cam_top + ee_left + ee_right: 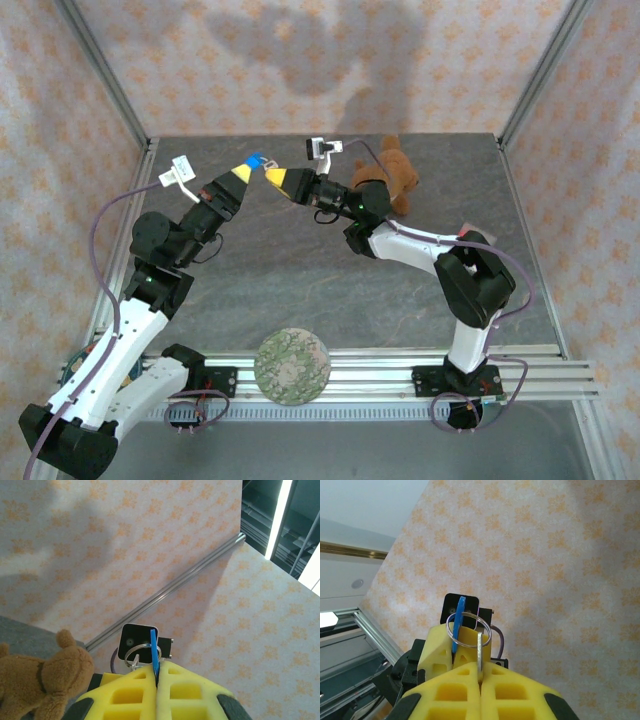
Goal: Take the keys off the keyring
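Observation:
Both grippers are raised above the table and meet tip to tip. My left gripper (242, 173) (157, 674) is shut on a blue key (154, 651) (455, 625) (255, 160), held edge-on between the yellow pads. My right gripper (272, 177) (480, 670) is shut on a silver key (479, 652). A thin metal keyring (469, 631) (138, 651) loops through both keys between the two grippers. The silver key (134, 662) is at the ring's lower left in the left wrist view.
A brown teddy bear (392, 175) (37, 677) lies on the grey table (330, 290) behind the right arm. A round green-patterned disc (292, 365) rests at the near edge between the arm bases. Metal frame posts and patterned walls enclose the table.

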